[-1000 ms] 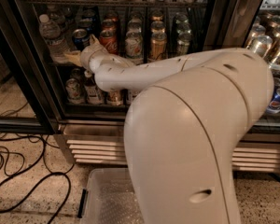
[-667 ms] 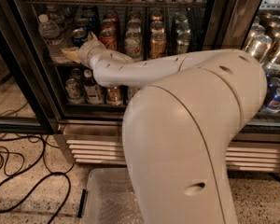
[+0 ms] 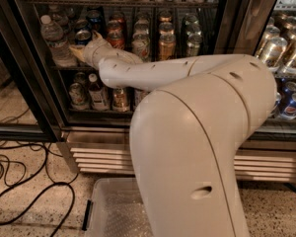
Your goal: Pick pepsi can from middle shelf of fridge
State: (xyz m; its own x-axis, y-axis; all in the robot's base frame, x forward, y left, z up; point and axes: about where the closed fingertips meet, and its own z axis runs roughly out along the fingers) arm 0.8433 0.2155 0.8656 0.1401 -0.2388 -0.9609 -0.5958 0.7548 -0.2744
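The fridge point(image 3: 32, 90) stands open in front of me, its racks full of cans and bottles. The pepsi can point(image 3: 82, 37), blue with a silver top, stands at the left of the middle shelf point(image 3: 62, 67), next to a clear water bottle point(image 3: 53, 39). My gripper point(image 3: 85, 44) reaches into the fridge at that shelf. Its tan fingers point(image 3: 75, 54) are spread, one below left of the can and one above right, with the can between them. The wrist hides the can's lower part. My arm point(image 3: 153, 73) runs across the shelf front.
More cans and bottles fill the shelf to the right point(image 3: 166, 41) and the bottom rack point(image 3: 96, 93). A second cooler section point(image 3: 286, 48) with silver and blue cans is at the right. A clear plastic bin point(image 3: 113, 211) and black cables point(image 3: 24, 186) lie on the floor.
My gripper has moved up and a little deeper into the fridge, from the shelf's front edge to the blue can. The arm's bulk has shifted slightly left.
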